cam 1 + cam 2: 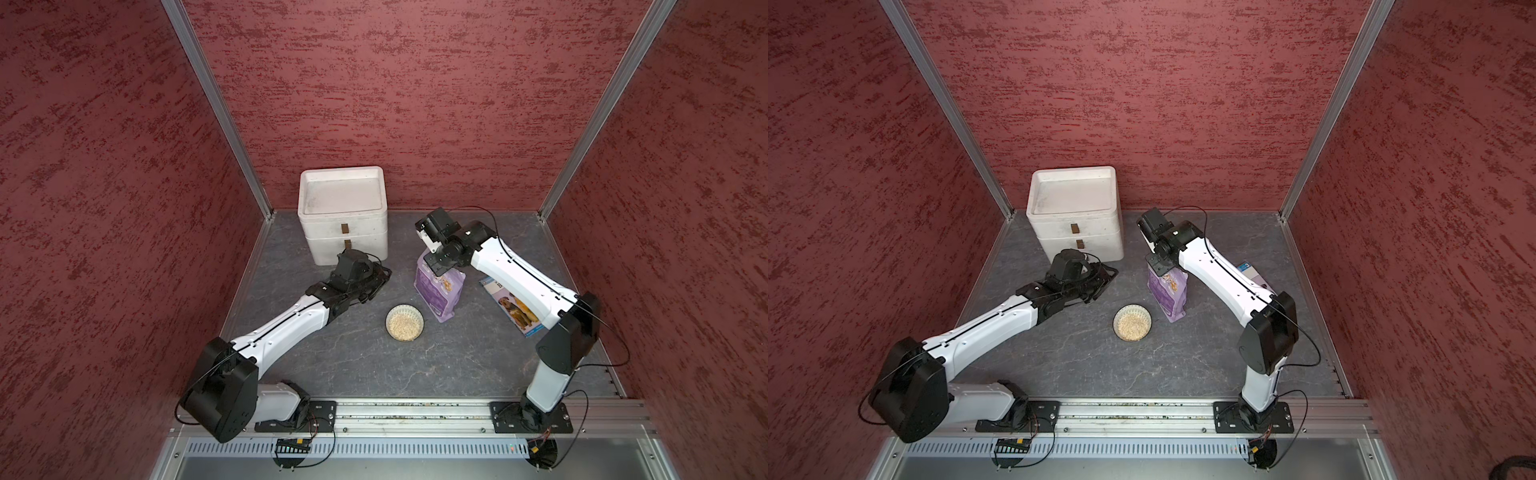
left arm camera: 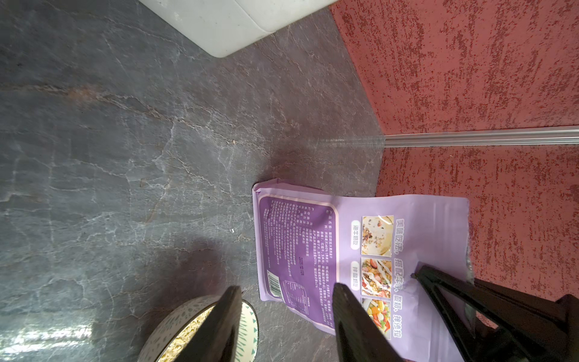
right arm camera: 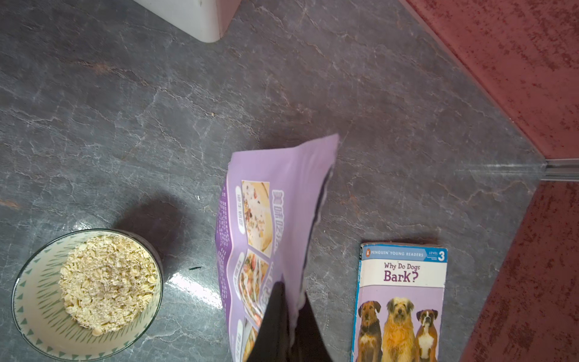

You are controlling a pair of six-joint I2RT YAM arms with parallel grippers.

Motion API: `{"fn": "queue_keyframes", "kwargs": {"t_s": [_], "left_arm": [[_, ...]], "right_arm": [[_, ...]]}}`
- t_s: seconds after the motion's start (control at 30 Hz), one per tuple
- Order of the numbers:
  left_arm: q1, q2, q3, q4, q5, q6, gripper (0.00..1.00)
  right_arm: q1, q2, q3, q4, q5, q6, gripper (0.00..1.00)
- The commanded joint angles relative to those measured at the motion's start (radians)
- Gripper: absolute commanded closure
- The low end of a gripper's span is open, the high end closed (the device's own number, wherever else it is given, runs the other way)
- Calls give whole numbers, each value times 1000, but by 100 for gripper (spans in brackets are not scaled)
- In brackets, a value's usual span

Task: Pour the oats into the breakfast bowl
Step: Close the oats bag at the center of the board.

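Note:
The breakfast bowl (image 1: 404, 336) (image 1: 1132, 337), white with a green lattice, stands mid-table. A heap of pale oats (image 3: 106, 282) lies in it. Just right of it the lavender pouch (image 1: 440, 295) (image 1: 1168, 297) is upright. My right gripper (image 3: 293, 294) (image 1: 438, 266) is shut on the pouch's top edge from above. My left gripper (image 2: 287, 290) (image 1: 378, 284) is well above the table, to the left of the bowl, open with nothing between its fingers. In the left wrist view the bowl (image 2: 175, 322) and the pouch (image 2: 297, 238) lie beyond those fingers.
A white drawer box (image 1: 343, 216) (image 1: 1075, 212) stands at the back, close behind the left gripper. A blue dog-picture book (image 3: 401, 301) (image 1: 515, 309) lies flat, right of the pouch, partly under the right arm. Red walls enclose three sides.

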Motion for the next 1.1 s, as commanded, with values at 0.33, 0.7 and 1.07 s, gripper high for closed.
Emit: {"fn": "queue_keyframes", "kwargs": {"t_s": [0.33, 0.7, 1.07], "left_arm": [[0, -13, 14, 24, -4, -1, 50], [-2, -3, 17, 44, 9, -3, 50], [-8, 0, 18, 52, 10, -5, 50]], "right_arm": [[-13, -67, -24, -15, -90, 74, 96], [-47, -155, -136, 50, -233, 148, 95], [-65, -200, -201, 67, -249, 149, 100]]}}
